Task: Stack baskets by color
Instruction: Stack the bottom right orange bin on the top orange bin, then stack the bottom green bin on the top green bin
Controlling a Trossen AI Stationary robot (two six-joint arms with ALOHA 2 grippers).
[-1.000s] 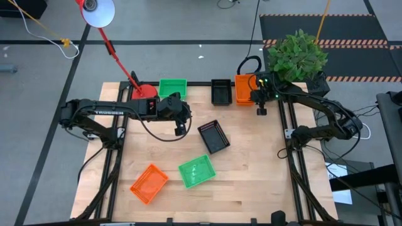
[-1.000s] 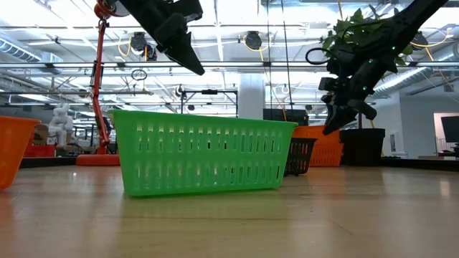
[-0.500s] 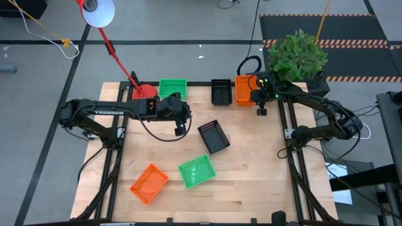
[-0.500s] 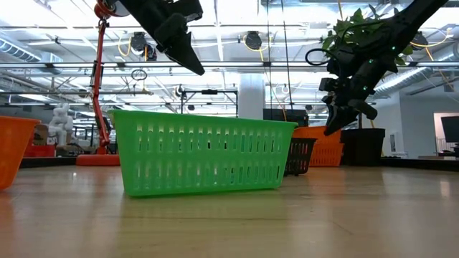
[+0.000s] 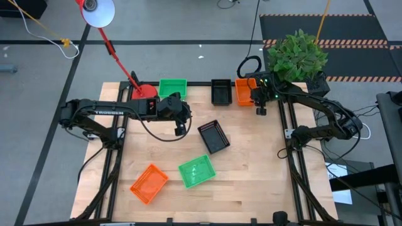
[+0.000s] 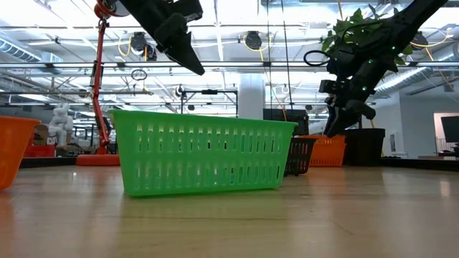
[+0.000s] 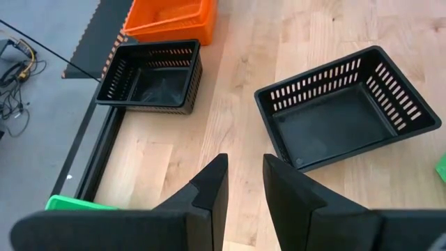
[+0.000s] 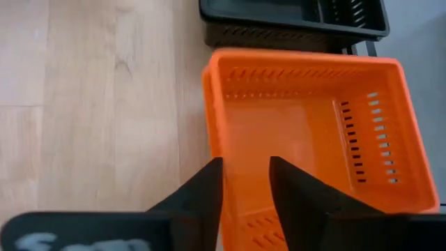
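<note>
With its fingers parted, the right pincer (image 8: 244, 183) straddles the orange basket (image 8: 310, 132) wall; lifting could snag and tip it.

Back edge crowded: green basket (image 5: 173, 86), black basket (image 5: 220, 91), orange basket (image 5: 244, 90) in a row, lamp base (image 5: 144, 92) beside. Surface (image 5: 264, 176) right of the tilted black basket (image 5: 213, 136) is open.

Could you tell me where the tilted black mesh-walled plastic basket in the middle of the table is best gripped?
Probably by one thin upright wall of the black mesh-walled plastic basket, coming from above: it sits upright, open side up, rim exposed, nothing touching it. One finger inside, one outside. The left gripper hovers beside it.
</note>
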